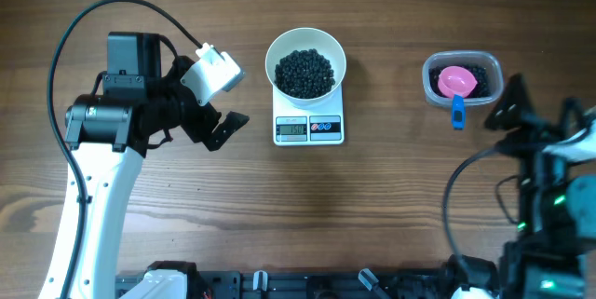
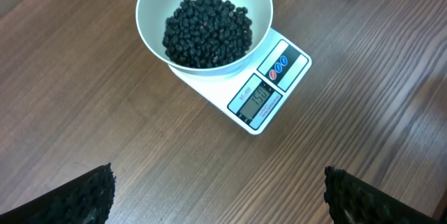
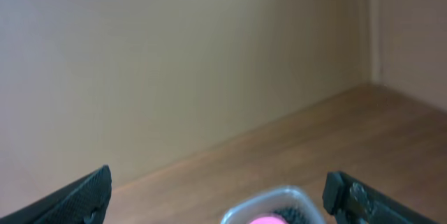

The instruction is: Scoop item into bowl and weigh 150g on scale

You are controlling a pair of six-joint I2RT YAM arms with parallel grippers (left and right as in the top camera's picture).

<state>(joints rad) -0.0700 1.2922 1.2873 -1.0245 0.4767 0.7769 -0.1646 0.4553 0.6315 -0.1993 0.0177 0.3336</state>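
Left fingers (image 2: 84,197) and right fingers (image 3: 78,200) gape apart; round black beans (image 2: 207,32) fill white bowl (image 2: 148,9) atop scale (image 2: 262,102).

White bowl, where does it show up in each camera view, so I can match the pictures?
Overhead: the bowl sits top centre, on the scale.
Left wrist: top centre, holding black beans, on the scale.
Right wrist: not in it.
Shared landmark: the wooden table, seen in all three views.
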